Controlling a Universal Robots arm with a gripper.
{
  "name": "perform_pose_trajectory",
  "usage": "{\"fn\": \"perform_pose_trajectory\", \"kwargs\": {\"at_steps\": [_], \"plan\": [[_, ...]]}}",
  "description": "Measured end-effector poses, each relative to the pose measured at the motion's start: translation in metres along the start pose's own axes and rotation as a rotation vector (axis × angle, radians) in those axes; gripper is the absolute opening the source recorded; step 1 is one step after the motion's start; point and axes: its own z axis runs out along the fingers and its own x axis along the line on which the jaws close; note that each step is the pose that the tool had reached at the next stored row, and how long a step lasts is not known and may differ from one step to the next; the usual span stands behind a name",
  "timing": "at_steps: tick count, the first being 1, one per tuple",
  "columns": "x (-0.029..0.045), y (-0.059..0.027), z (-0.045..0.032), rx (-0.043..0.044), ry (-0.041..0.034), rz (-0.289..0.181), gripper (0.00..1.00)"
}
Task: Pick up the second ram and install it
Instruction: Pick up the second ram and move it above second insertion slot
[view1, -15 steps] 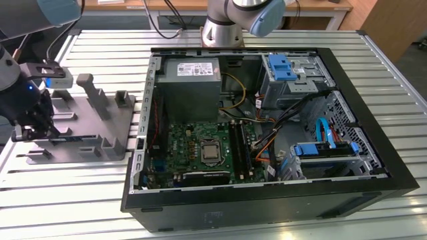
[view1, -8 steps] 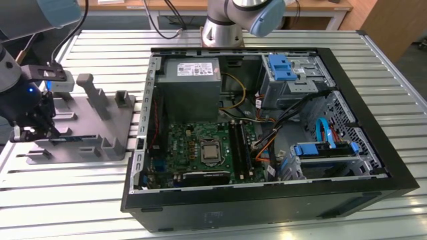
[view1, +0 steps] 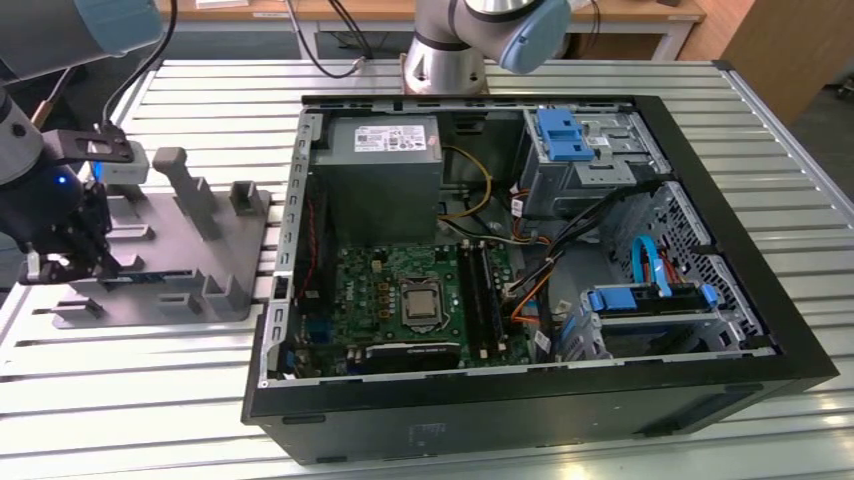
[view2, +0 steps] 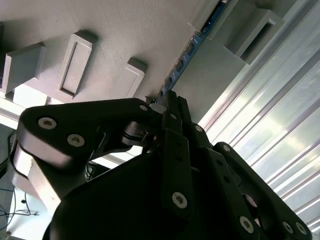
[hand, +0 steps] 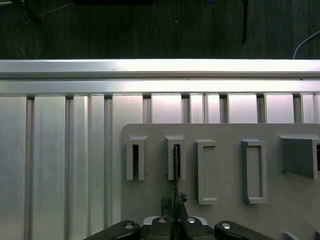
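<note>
As shown in both wrist views, gripper (hand: 175, 202) clenched on the second ram (view2: 187, 50), a thin blue-green stick standing on edge in a slot of the grey rack (hand: 225, 132). At nine o'clock in the exterior view, that rack flat on a ribbed metal table (view1: 160, 350); open computer case (view1: 467, 415) from centre to three o'clock. At twelve o'clock beyond the table, wooden desks (view1: 641, 12). Past the table's edge in the first wrist view, dark floor (hand: 150, 30).

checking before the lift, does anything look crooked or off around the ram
Nothing stands out. The second ram stands straight in its slot on the grey holder, with the gripper closed on it. The open computer case lies level, nothing spilled.
</note>
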Motion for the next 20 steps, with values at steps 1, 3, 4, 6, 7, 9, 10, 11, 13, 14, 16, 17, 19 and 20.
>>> {"fn": "perform_pose_trajectory", "kwargs": {"at_steps": [1, 3, 4, 6, 7, 9, 10, 11, 13, 14, 16, 17, 19, 20], "plan": [[0.0, 0.0, 0.0, 0.0, 0.0, 0.0, 0.17], [0.0, 0.0, 0.0, 0.0, 0.0, 0.0, 0.23], [0.0, -0.0001, 0.0, 0.0, 0.0, 0.0, 0.29], [0.0, -0.0001, 0.0, -0.0001, 0.0002, 0.0, 0.29], [0.0, -0.0009, 0.0002, -0.0001, 0.0003, -0.001, 0.29], [0.0, -0.002, 0.0017, -0.0008, 0.0008, -0.02, 0.29], [0.0, -0.0021, 0.0026, -0.0013, 0.0013, -0.035, 0.29], [0.0, -0.0023, 0.0035, -0.0019, 0.0019, -0.051, 0.29], [0.0002, -0.003, 0.0054, -0.0029, 0.0029, -0.079, 0.29], [0.0002, -0.0041, 0.0061, -0.0033, 0.0032, -0.085, 0.29], [-0.0007, -0.0073, 0.0076, -0.0034, 0.0033, -0.089, 0.29], [-0.0015, -0.0094, 0.0083, -0.0033, 0.0031, -0.09, 0.29], [-0.003, -0.0137, 0.0097, -0.0035, 0.0029, -0.09, 0.29], [-0.0036, -0.0156, 0.0105, -0.0037, 0.0029, -0.091, 0.29]]}}
